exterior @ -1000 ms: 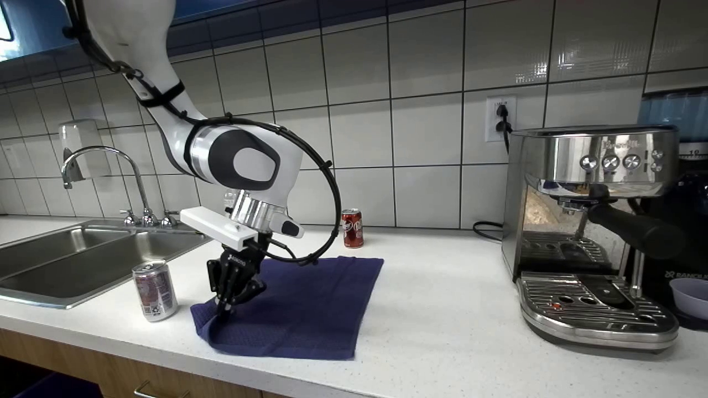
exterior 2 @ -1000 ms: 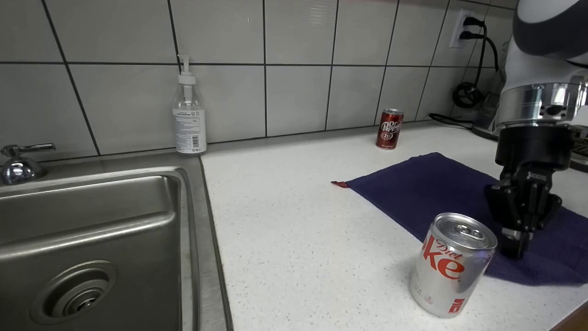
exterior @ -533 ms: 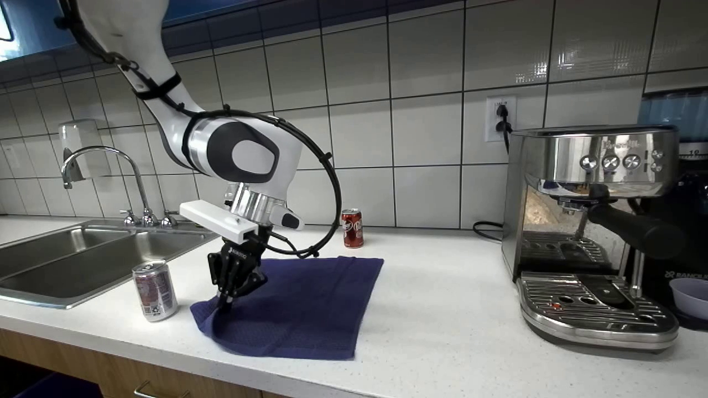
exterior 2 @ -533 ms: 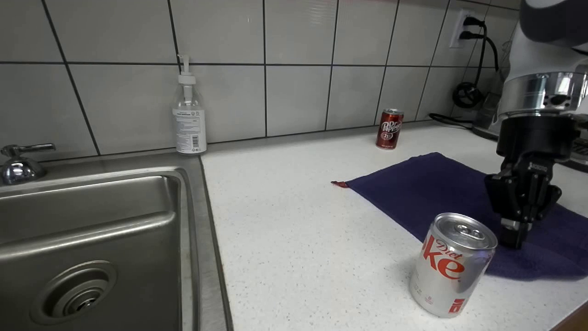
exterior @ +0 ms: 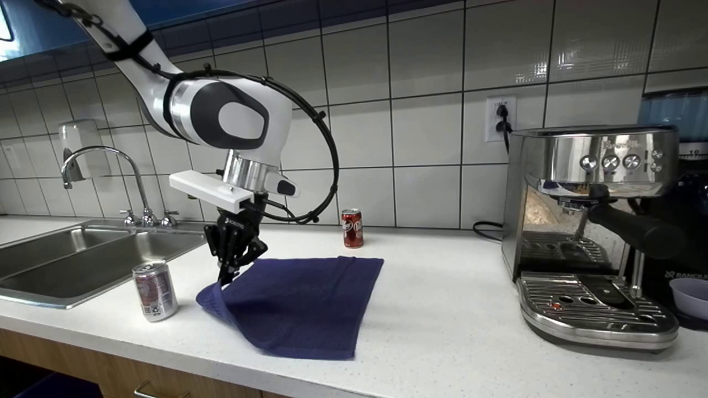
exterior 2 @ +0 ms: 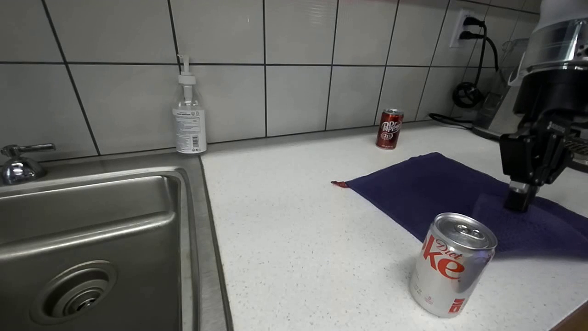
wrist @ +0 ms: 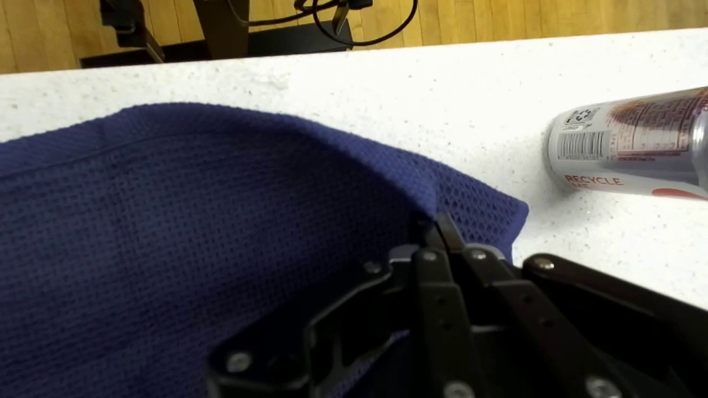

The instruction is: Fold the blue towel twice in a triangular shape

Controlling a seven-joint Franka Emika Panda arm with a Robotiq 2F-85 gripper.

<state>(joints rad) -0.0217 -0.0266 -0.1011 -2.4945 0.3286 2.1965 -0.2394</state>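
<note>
Navy waffle-textured towel [exterior: 315,304], one edge raised, curving — black claw [exterior: 226,275] clenched on it.

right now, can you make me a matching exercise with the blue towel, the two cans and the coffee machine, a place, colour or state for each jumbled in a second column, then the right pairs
Column one
1. blue towel
2. silver can
3. red can
4. coffee machine

Column two
A. between the blue towel and the tiled wall
B. shiny metal, with a black handle
C. partly lifted, pinched by the gripper
D. between the sink and the blue towel

Right pairs: 1-C, 2-D, 3-A, 4-B
</note>
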